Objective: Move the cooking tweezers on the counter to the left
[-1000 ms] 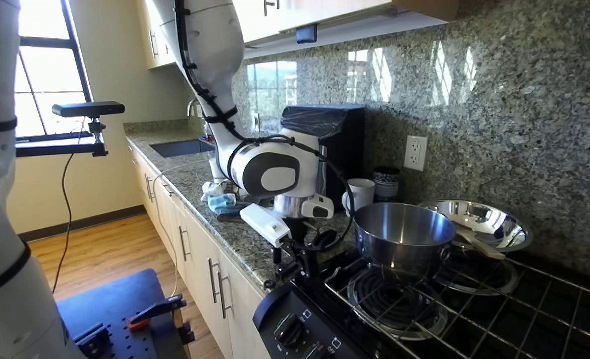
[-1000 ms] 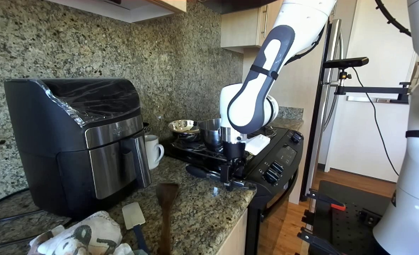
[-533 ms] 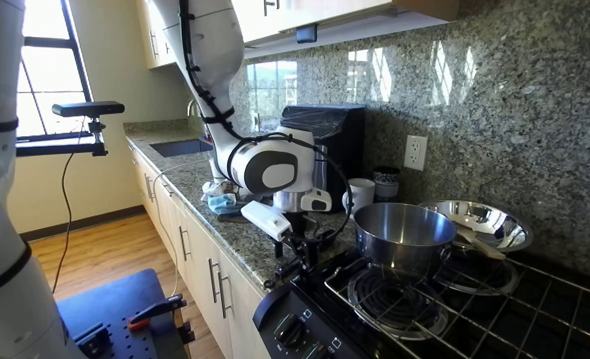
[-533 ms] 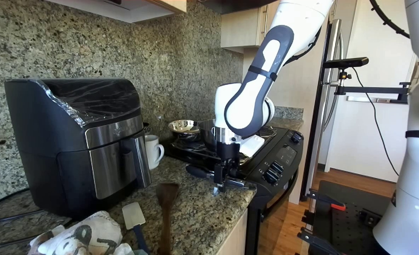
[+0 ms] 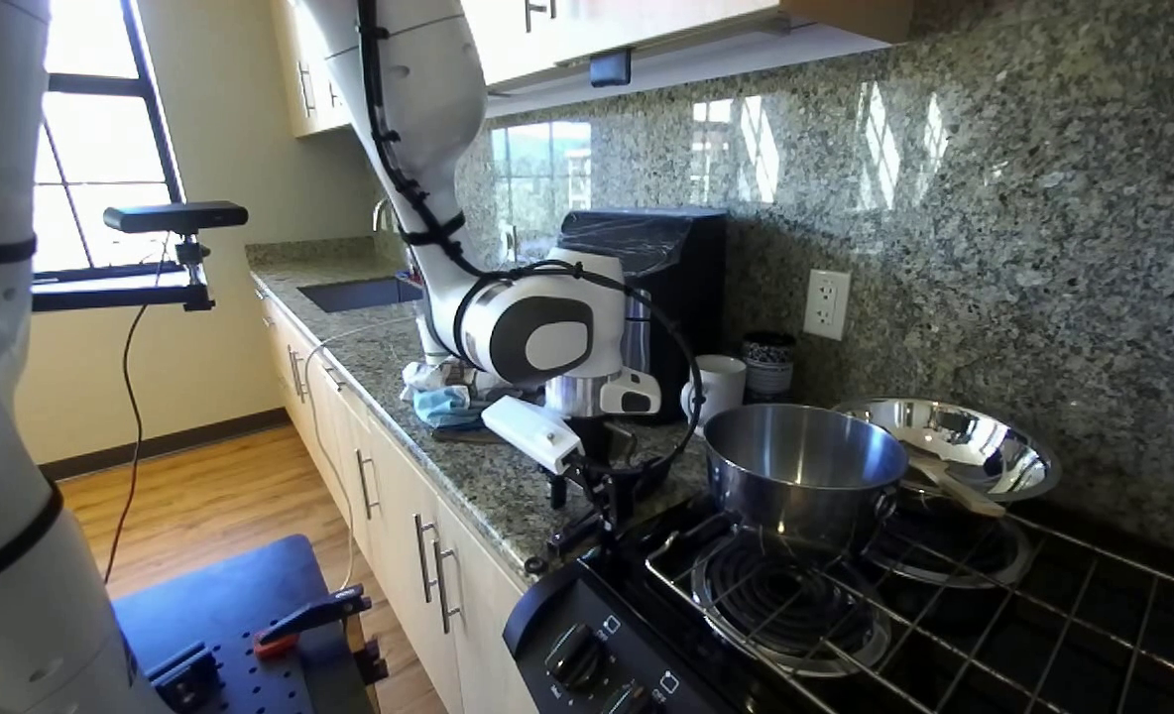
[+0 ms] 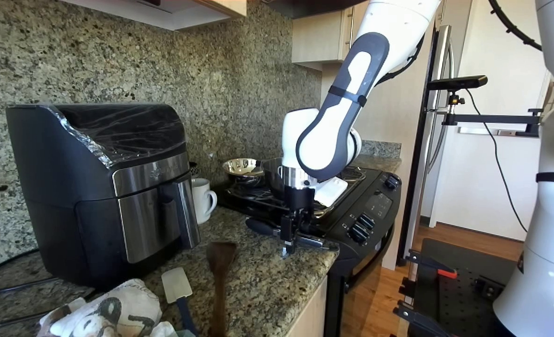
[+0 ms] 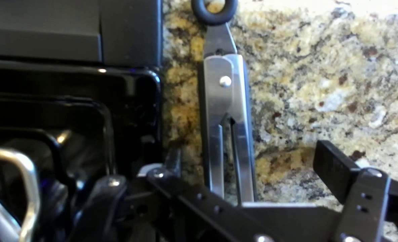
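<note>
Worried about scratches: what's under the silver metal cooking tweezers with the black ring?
Speckled granite counter shows beside the tweezers and through their ring; the surface directly underneath is covered.

In the wrist view, lower end of the tweezers [image 7: 221,101] behind the gripper [image 7: 253,160] (ring [image 7: 214,19] partly off-frame)

The arm [image 6: 338,110] slants down to a bent wrist [image 6: 299,140]; below it the gripper [image 7: 248,156] points straight down, its fingers [image 7: 333,168] spread apart.
</note>
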Motion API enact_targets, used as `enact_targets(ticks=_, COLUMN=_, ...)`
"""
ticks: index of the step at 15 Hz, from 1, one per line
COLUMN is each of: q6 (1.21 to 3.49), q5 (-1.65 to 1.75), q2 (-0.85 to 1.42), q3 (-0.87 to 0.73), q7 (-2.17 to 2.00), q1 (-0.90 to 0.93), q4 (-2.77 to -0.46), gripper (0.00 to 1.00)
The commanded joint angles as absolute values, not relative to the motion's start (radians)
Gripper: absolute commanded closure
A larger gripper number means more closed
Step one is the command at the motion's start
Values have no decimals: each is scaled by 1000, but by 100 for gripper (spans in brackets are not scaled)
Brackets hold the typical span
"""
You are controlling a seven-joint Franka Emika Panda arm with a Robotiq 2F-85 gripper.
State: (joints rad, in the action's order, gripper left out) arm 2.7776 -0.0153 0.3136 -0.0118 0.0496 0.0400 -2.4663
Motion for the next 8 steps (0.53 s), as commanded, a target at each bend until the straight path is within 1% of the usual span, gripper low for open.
enact_targets(ticks=1, q6=2780, q5=-5, q2=301, q3=-6, q7=16, q1=38, q4=-2456, gripper=0)
enact_targets(ticks=8, q6=2786, q5=-7, q2=300, q3=-6, q7=19, q1=35, q4=-2450, gripper=0)
